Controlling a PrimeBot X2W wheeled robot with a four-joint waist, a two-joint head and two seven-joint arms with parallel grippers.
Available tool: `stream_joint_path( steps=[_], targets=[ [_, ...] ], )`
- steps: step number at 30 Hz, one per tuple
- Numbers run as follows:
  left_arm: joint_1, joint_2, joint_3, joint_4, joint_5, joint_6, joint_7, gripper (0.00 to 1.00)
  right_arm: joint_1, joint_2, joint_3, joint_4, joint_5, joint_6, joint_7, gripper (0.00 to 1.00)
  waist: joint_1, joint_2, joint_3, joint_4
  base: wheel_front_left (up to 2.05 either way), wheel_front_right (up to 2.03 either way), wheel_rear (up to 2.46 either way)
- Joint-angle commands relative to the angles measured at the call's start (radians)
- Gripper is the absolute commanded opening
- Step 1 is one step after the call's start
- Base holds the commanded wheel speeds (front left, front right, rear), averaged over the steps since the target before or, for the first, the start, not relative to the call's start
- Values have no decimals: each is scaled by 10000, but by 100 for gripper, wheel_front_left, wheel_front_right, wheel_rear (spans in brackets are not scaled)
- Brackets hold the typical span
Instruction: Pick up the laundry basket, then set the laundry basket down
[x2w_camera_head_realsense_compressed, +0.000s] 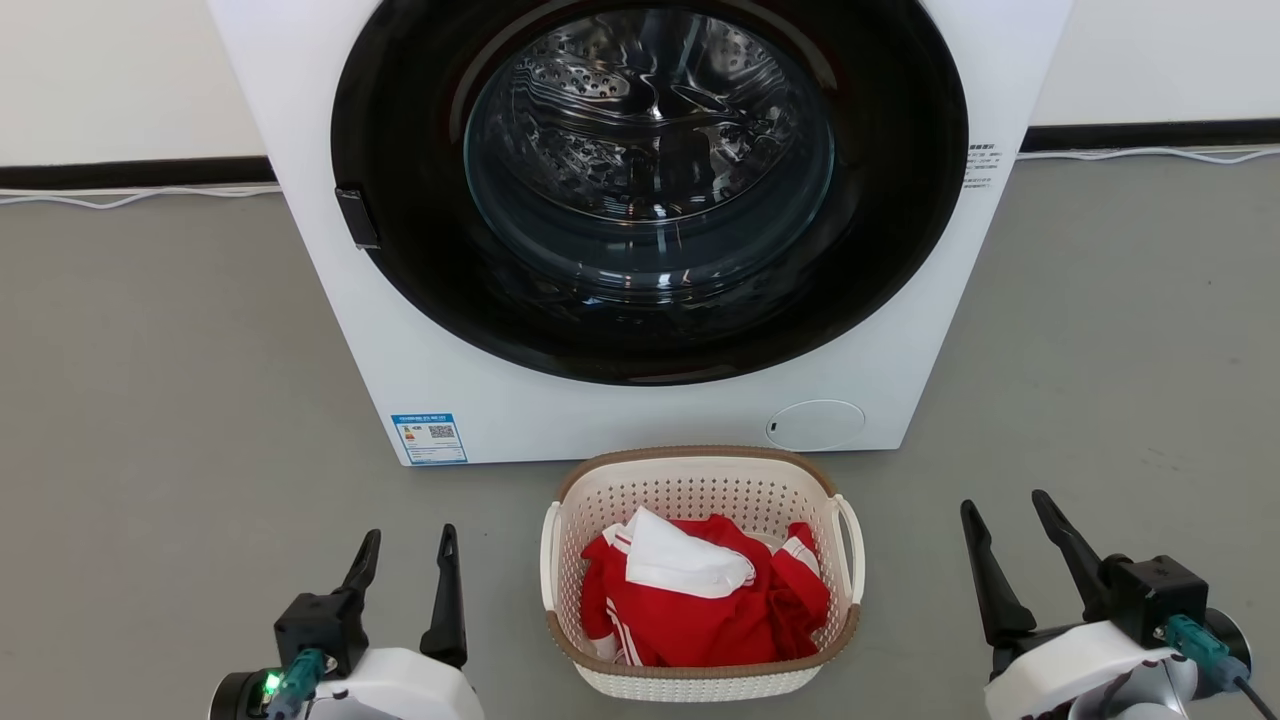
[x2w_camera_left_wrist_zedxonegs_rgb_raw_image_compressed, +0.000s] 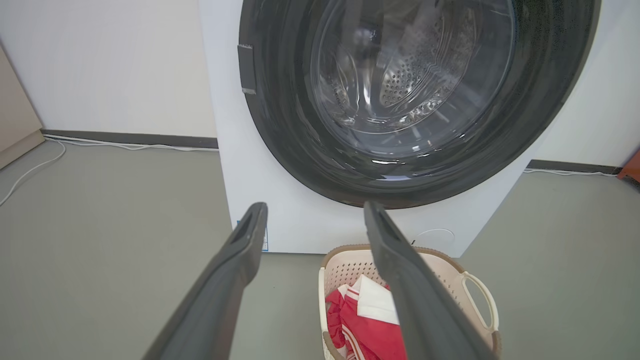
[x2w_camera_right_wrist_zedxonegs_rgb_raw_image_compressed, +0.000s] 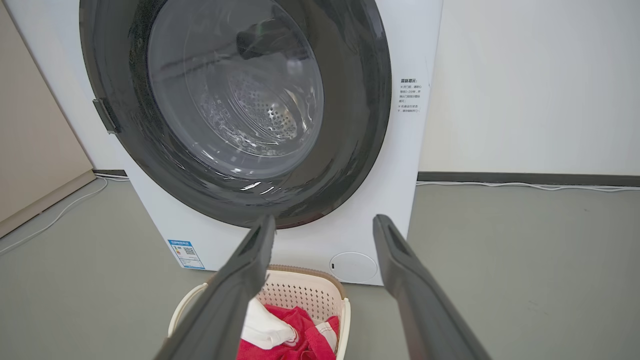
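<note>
The laundry basket (x2w_camera_head_realsense_compressed: 700, 480) stands on the grey floor just in front of the washer, cream-white with perforated walls, a brown rim and white side loop handles; red and white clothes (x2w_camera_head_realsense_compressed: 700, 590) lie inside. My left gripper (x2w_camera_head_realsense_compressed: 410, 550) hovers open to the basket's left, apart from it. On the other side, my right gripper (x2w_camera_head_realsense_compressed: 1005, 515) is open too, well clear of the right handle (x2w_camera_head_realsense_compressed: 850, 550). The left wrist view has the basket (x2w_camera_left_wrist_zedxonegs_rgb_raw_image_compressed: 450, 275) low between and behind the left gripper (x2w_camera_left_wrist_zedxonegs_rgb_raw_image_compressed: 315, 212). In the right wrist view the basket (x2w_camera_right_wrist_zedxonegs_rgb_raw_image_compressed: 305, 292) sits lower left of the right gripper (x2w_camera_right_wrist_zedxonegs_rgb_raw_image_compressed: 324, 225).
A white front-loading washer (x2w_camera_head_realsense_compressed: 640, 200) with a dark round glass door stands right behind the basket. White cables (x2w_camera_head_realsense_compressed: 130, 195) run along the black skirting at the wall. A beige panel (x2w_camera_right_wrist_zedxonegs_rgb_raw_image_compressed: 35, 150) stands at the far left of the right wrist view. Open grey floor lies on both sides.
</note>
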Motion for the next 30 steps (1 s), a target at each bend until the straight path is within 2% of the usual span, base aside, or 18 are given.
stream_joint_path(
  steps=[1, 21, 30],
  targets=[
    [-475, 99, 234, -235, 291, 100, -124, 100, -501, -170, 255, -163, -223, 63, -210, 100, 0, 0, 2, 1, 0, 0, 0],
    [-555, 100, 240, -50, 257, 131, -147, 100, -538, -70, 88, -37, -196, 63, -233, 100, 0, 0, 205, 3, 0, 0, 0],
    [-1209, 100, -61, 856, -288, 88, -147, 100, -1091, 70, -264, 625, -152, 63, -233, 100, 0, 0, 998, 42, 0, 0, 0]
  ],
)
